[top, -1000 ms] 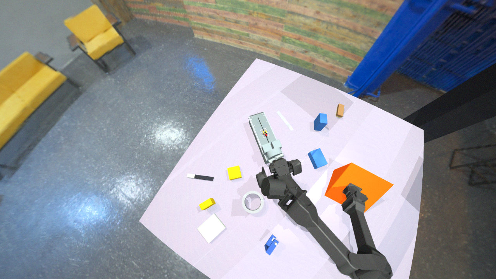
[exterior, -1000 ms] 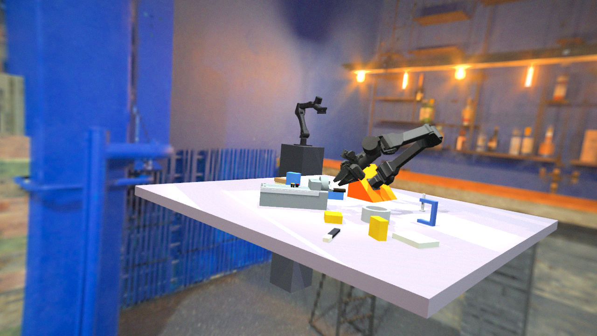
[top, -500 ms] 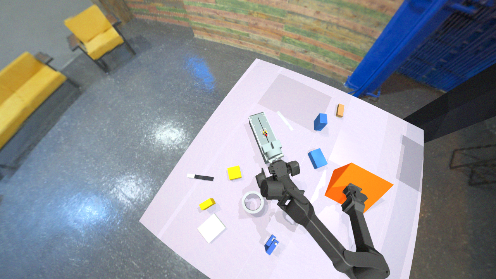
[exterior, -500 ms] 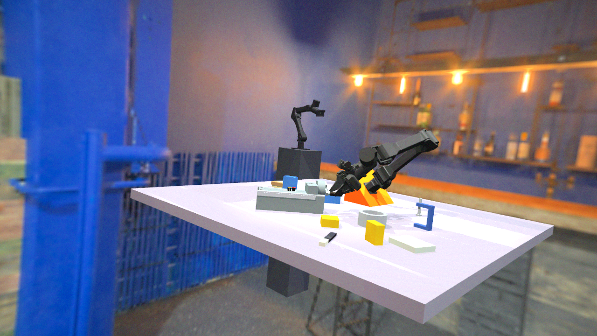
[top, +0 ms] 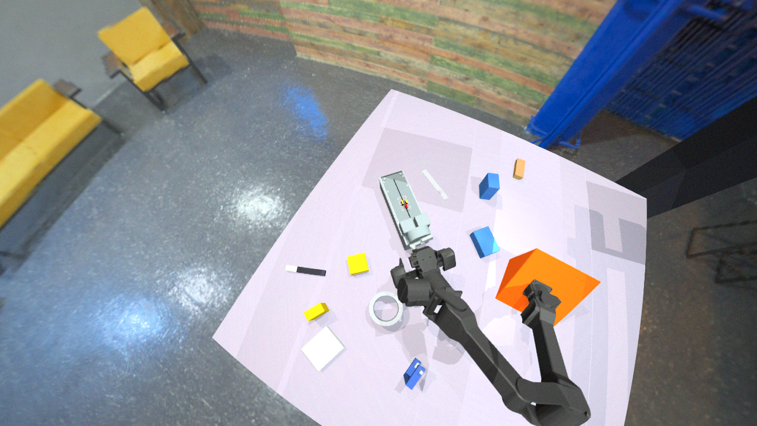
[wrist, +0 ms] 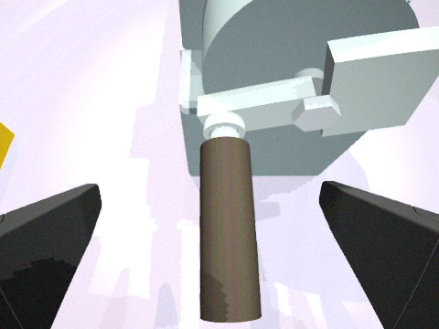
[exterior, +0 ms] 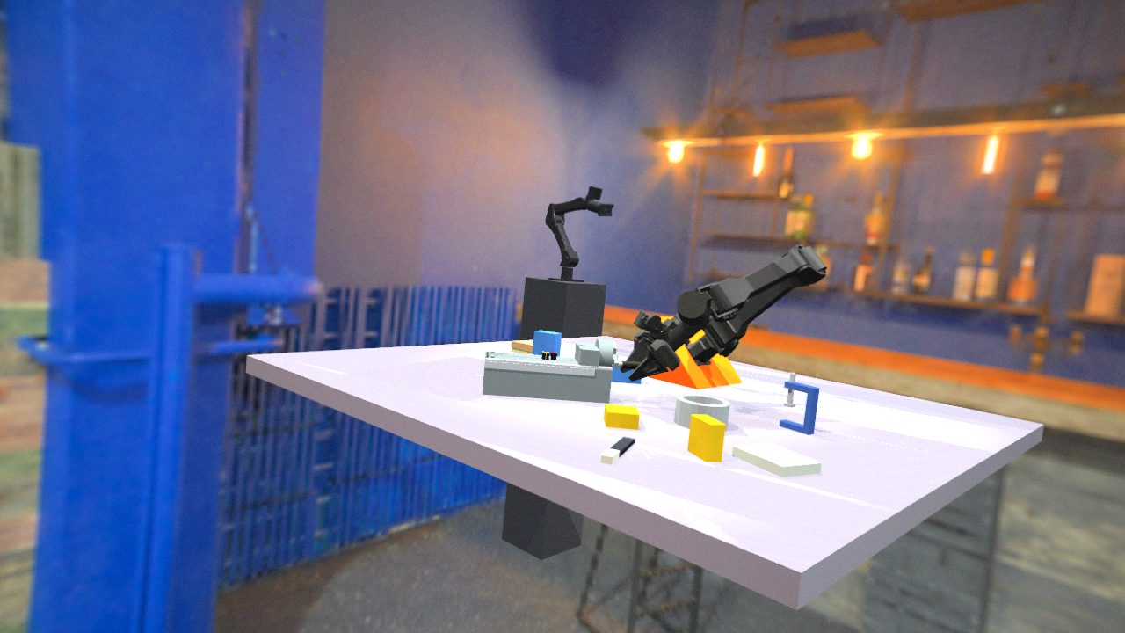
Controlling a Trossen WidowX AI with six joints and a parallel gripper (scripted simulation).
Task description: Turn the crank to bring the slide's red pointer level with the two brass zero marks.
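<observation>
The pincer prepares to take the crank handle.
Relative to the machine, the brown handle projects from its crank end, and the pincer is there also, its fingers wide apart around the handle, holding nothing. I would centre the fingers first, because the handle seems a little to one side, then close gently and follow a round path. The red pointer is on the machine's top. As for containers, I see none; the grey ring near the machine surrounds only table surface.
</observation>
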